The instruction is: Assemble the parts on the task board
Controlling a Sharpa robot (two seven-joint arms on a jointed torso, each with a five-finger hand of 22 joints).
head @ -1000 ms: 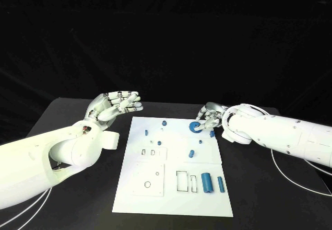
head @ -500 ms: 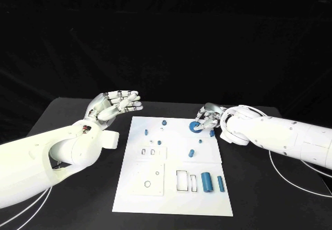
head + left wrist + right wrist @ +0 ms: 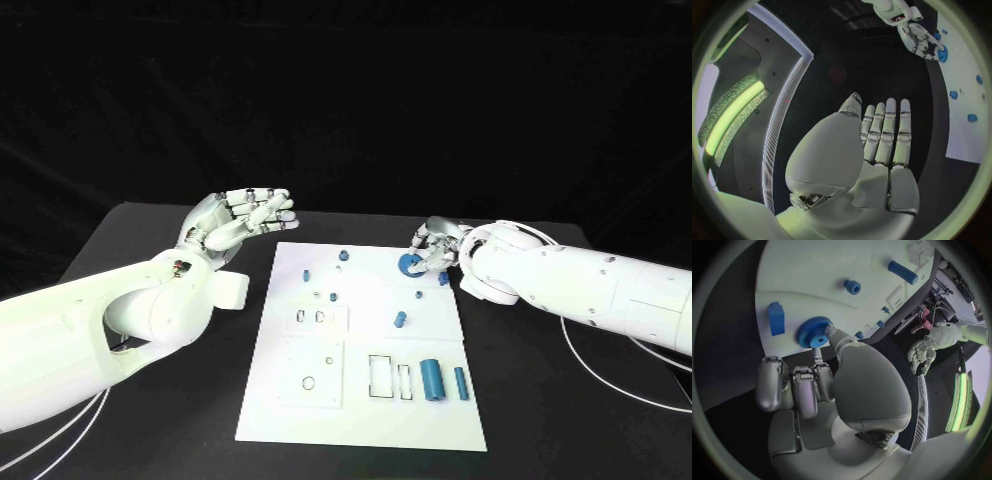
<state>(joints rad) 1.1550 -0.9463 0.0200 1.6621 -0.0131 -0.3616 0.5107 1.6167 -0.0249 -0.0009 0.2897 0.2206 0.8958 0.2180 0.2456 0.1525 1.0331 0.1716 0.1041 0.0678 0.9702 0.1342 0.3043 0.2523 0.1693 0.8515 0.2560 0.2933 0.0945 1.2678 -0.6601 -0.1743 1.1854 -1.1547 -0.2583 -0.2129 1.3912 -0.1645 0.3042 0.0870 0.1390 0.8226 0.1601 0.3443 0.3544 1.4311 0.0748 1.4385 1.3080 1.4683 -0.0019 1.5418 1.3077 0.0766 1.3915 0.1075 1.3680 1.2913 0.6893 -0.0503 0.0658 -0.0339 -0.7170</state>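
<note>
- The right robot hand (image 3: 437,249) is at the far right edge of the board (image 3: 361,420), pinching a blue gear (image 3: 408,265); its other fingers are curled in beside the gear.
- In the right wrist view the gear (image 3: 814,332) sits at the fingertips (image 3: 831,332), over the white board (image 3: 817,265), with a blue block (image 3: 776,318) just beside it.
- The left robot hand (image 3: 238,220) is raised over the black worktop (image 3: 101,240), left of the board's far corner; it holds nothing, with its fingers straight and side by side in the left wrist view (image 3: 879,145).
- Two blue cylinders (image 3: 433,380) lie side by side near the board's near right corner.
- Small blue pegs (image 3: 400,320) stand scattered over the board's far half.
</note>
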